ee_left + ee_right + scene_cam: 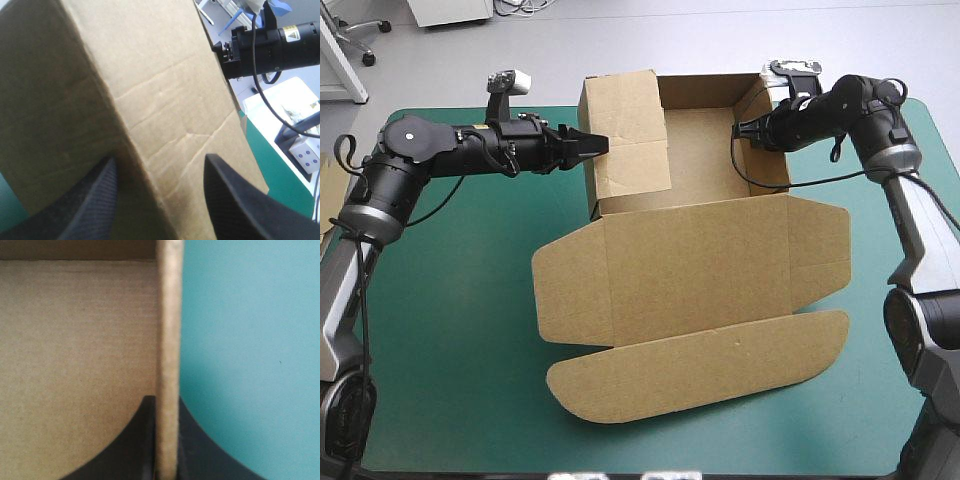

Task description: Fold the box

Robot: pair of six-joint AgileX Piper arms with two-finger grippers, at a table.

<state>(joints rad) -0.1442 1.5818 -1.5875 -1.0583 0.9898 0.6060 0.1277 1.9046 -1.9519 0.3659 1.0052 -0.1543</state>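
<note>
High view is showing the box (700, 250) at the middle of the table (450, 330), an open tray with lid lying flat. Right gripper (742, 129) is pinching its right wall; left gripper (600, 143) is outside the folded-in left flap, fingers (235, 200) apart.

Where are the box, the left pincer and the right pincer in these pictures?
box (705, 265), high view, on its flat lid panel.
left pincer (157, 159), left wrist view, midway between its open fingertips, outside the left flap.
right pincer (167, 399), right wrist view, midway between fingertips shut on the wall's edge.
</note>
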